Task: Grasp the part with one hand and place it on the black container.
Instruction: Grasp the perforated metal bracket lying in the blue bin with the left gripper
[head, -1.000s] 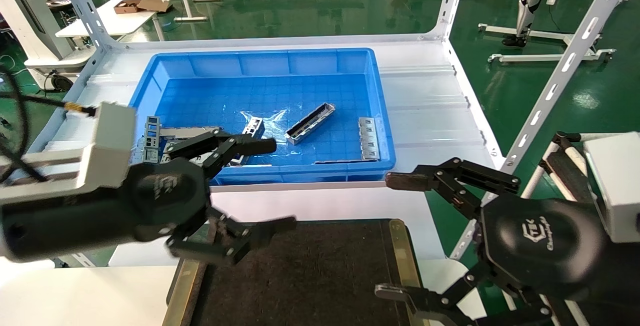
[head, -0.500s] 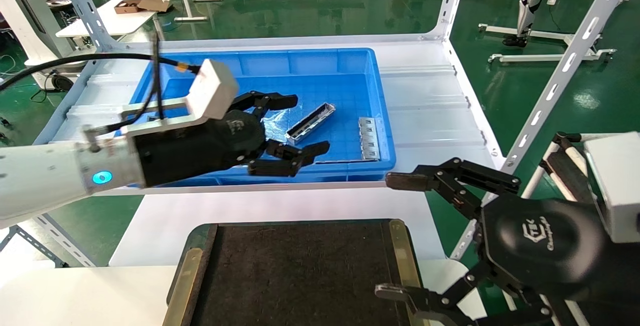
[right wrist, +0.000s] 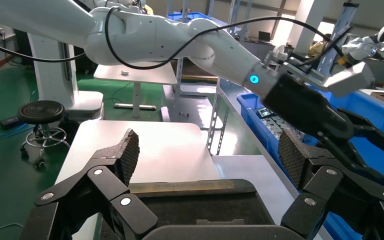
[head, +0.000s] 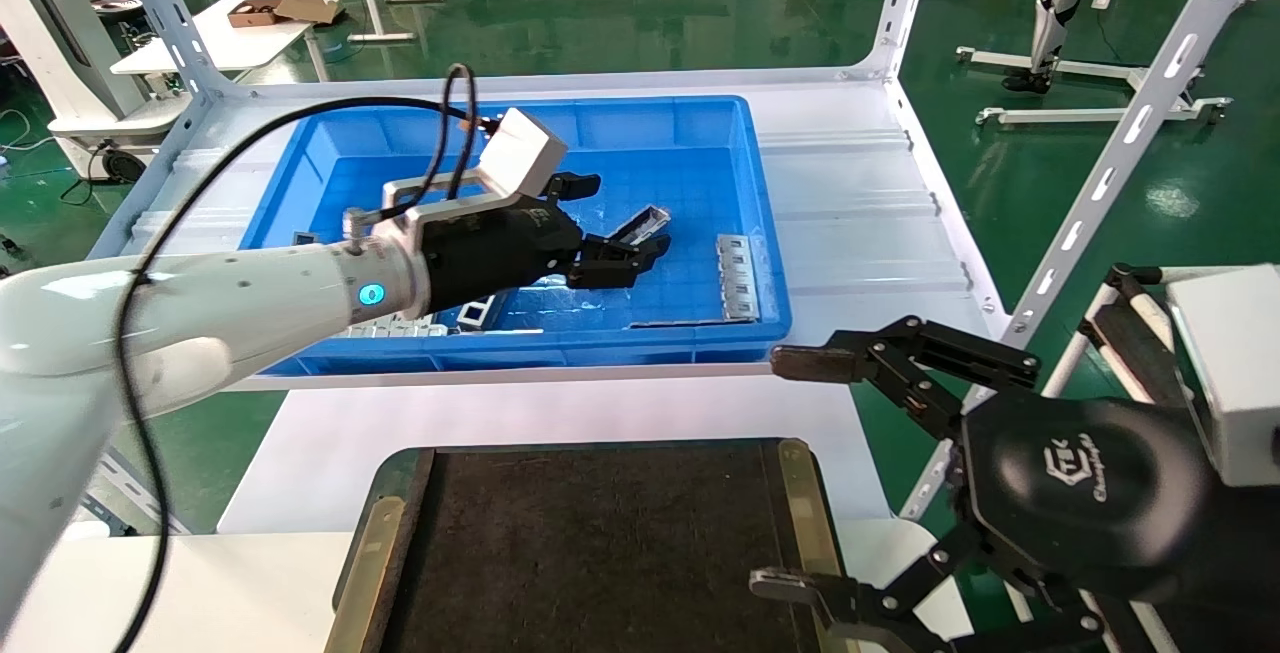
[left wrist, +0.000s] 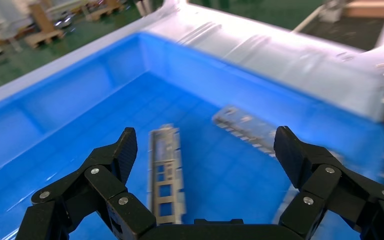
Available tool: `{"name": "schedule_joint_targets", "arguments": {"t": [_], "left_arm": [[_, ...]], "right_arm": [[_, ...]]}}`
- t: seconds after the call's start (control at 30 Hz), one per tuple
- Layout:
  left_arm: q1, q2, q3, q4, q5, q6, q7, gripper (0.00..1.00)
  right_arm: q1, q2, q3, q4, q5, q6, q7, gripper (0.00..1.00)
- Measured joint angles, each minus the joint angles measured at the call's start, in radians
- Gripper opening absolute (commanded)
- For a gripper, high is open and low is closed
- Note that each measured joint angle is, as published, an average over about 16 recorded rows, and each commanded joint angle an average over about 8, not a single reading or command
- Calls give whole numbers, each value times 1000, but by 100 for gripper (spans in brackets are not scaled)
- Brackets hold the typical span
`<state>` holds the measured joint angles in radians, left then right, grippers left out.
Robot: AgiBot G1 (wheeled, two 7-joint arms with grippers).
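Note:
The part (head: 650,223) lies slanted on the floor of the blue bin (head: 520,123), mostly covered by my left gripper (head: 615,218). That gripper hovers open just above it, with nothing held. In the left wrist view the part (left wrist: 166,175) shows blurred below the left gripper (left wrist: 206,147), nearer one fingertip than the other. The black container (head: 600,543), with brass strips along its sides, sits on the white table in front of the bin, with nothing on it. My right gripper (head: 785,473) hangs open and idle at the container's right edge. In the right wrist view the right gripper (right wrist: 208,150) is above the black container (right wrist: 205,205).
A flat silver plate with square windows (head: 738,278) lies at the bin's right side, and the plate (left wrist: 250,127) shows past the part. Other grey metal pieces (head: 400,330) lie at the bin's front left. White slotted frame posts (head: 1110,158) stand at the shelf's corners.
My left arm has swung from beside the black container down and forward into the blue bin, and its open gripper now covers the part. The right arm has not moved.

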<state>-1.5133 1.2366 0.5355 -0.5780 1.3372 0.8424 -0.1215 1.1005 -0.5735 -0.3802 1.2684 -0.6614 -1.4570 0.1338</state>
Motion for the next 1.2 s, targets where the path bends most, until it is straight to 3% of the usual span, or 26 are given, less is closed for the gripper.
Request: {"name": "schedule_joint_targets", "arguments": {"t": [0.3, 0.37, 0.4, 0.57, 0.63, 0.67, 1.2], "left_arm": [[-62, 105, 35, 203, 23, -111, 59, 100], [-67, 117, 47, 226, 19, -131, 66, 98], [-68, 121, 54, 234, 15, -140, 68, 92], [-67, 130, 95, 250, -9, -183, 64, 29], [-64, 131, 115, 249, -20, -199, 57, 6], [-63, 131, 125, 248, -26, -207, 53, 0], [-56, 128, 271, 226, -121, -282, 1, 0]], "right_arm": [[0, 0, 0, 0, 0, 0, 0, 100], [0, 0, 0, 0, 0, 0, 0, 90], [0, 0, 0, 0, 0, 0, 0, 79], [0, 0, 0, 0, 0, 0, 0, 17], [0, 0, 0, 0, 0, 0, 0, 2], [0, 0, 0, 0, 0, 0, 0, 0], [0, 0, 0, 0, 0, 0, 0, 0]]}}
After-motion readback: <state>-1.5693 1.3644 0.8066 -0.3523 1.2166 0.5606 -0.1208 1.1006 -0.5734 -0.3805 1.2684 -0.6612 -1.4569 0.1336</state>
